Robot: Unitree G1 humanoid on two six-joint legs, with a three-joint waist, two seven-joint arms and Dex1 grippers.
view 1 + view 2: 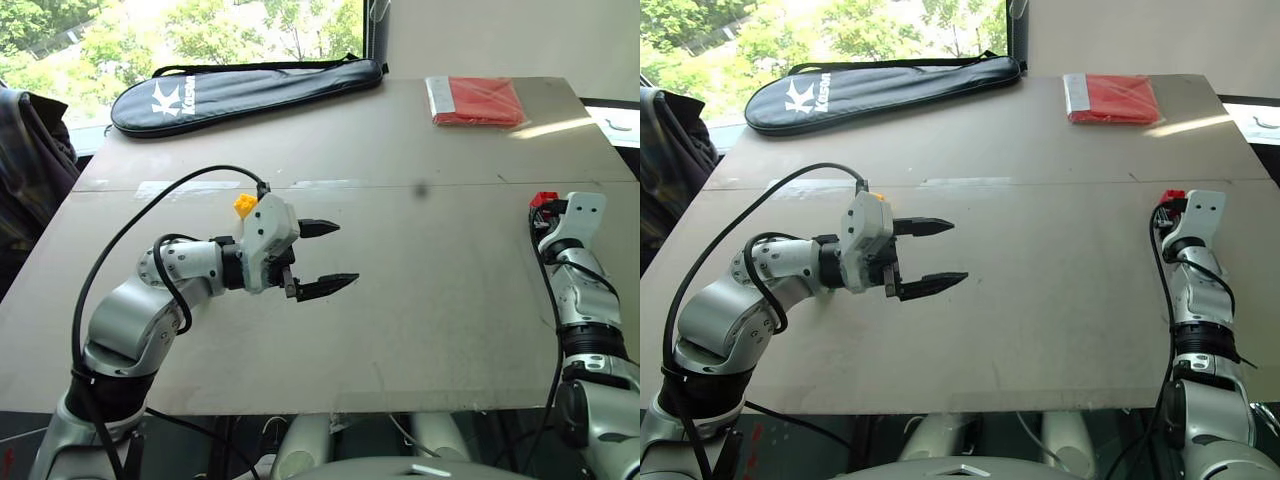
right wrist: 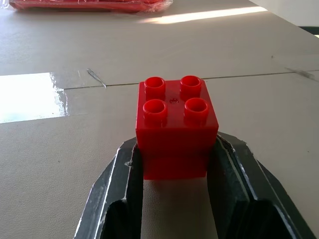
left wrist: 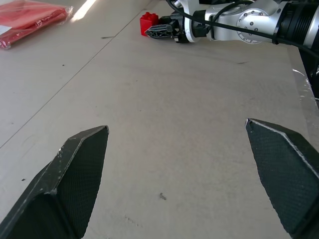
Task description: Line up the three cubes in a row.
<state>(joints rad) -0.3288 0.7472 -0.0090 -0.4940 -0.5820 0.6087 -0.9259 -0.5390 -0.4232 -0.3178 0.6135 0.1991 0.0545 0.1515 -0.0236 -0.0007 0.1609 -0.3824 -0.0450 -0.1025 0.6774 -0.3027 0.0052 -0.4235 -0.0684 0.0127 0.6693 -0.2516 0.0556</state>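
With the right gripper [image 2: 174,159] clamped on the red studded plastic cube [image 2: 175,130], well short of the flat red packet [image 1: 478,101], and the left gripper [image 1: 322,258] spread empty, we judge a low, level carry best.

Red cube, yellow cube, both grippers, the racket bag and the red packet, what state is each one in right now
red cube: upright, clamped on the table
yellow cube: partly hidden behind the left wrist
right gripper: shut on the red cube
left gripper: open, empty
racket bag: lying flat
red packet: lying flat
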